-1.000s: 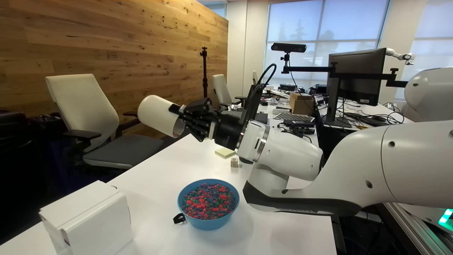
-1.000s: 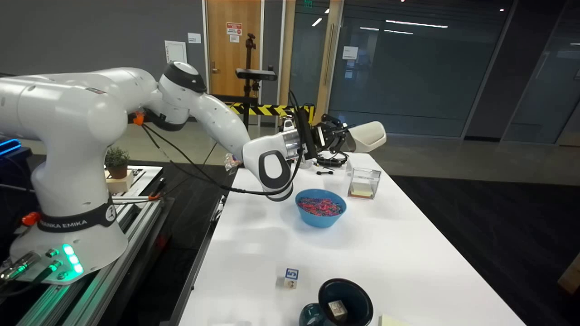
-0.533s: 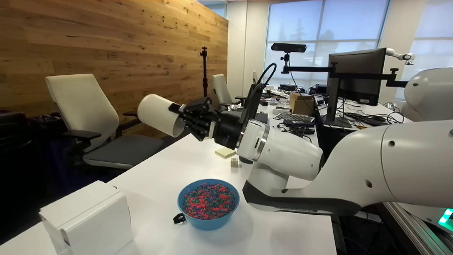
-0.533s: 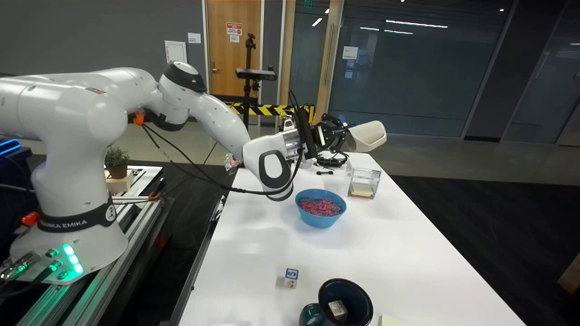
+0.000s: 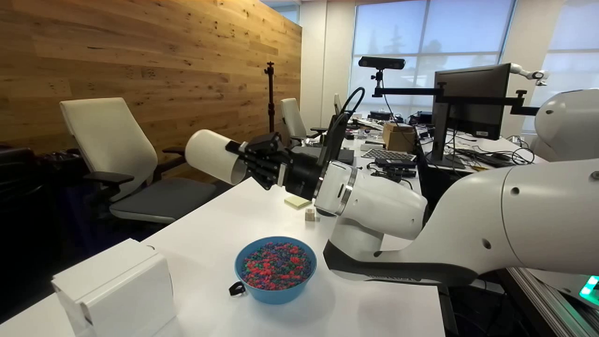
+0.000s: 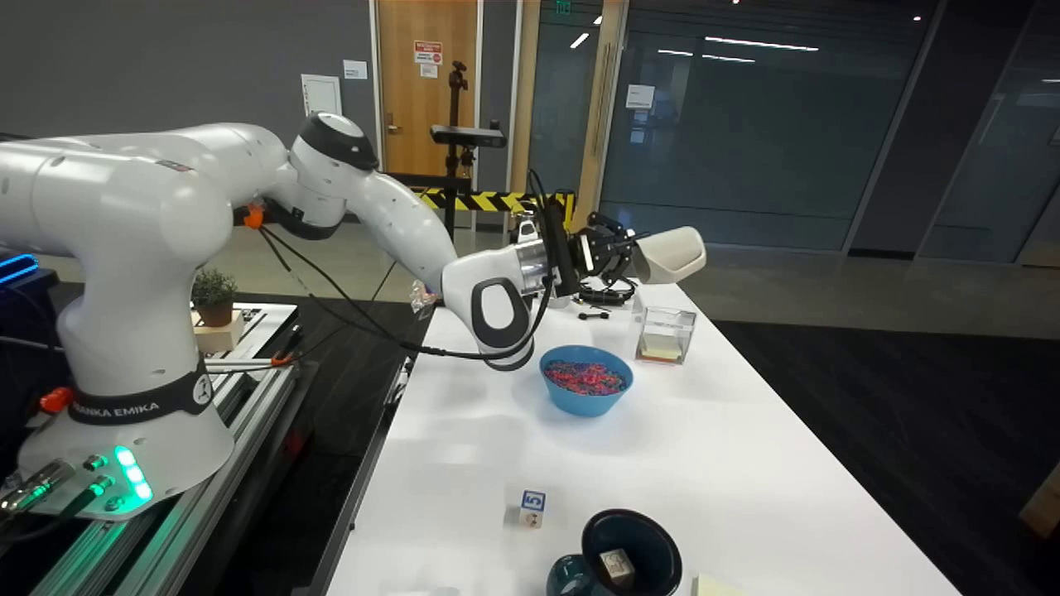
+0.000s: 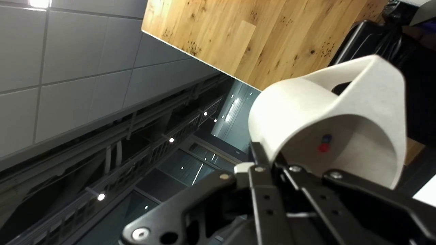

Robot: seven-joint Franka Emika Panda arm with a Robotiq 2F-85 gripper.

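My gripper (image 5: 239,153) is shut on the wall of a cream-white cup (image 5: 210,154), near its rim. It holds the cup tilted, high above the table's far edge. Both also show in an exterior view, the gripper (image 6: 631,242) and the cup (image 6: 672,253). In the wrist view, the cup's wall (image 7: 293,109) runs between the two black fingers (image 7: 270,163). The cup's handle stands on the side away from the fingers. A few small red and blue bits (image 7: 324,147) lie inside it. A blue bowl (image 5: 276,296) of red, green and blue bits stands on the table below, apart from the gripper.
A white box (image 5: 121,295) stands near the bowl. A black clip-like item (image 5: 237,289) lies beside the bowl. A clear box (image 6: 666,331), a small numbered cube (image 6: 532,509), a dark teal mug (image 6: 592,530) holding a block, and yellow notes (image 5: 297,202) are on the table.
My gripper and the held cup have moved slightly down in the last half second. The bowl and the other items have not moved.
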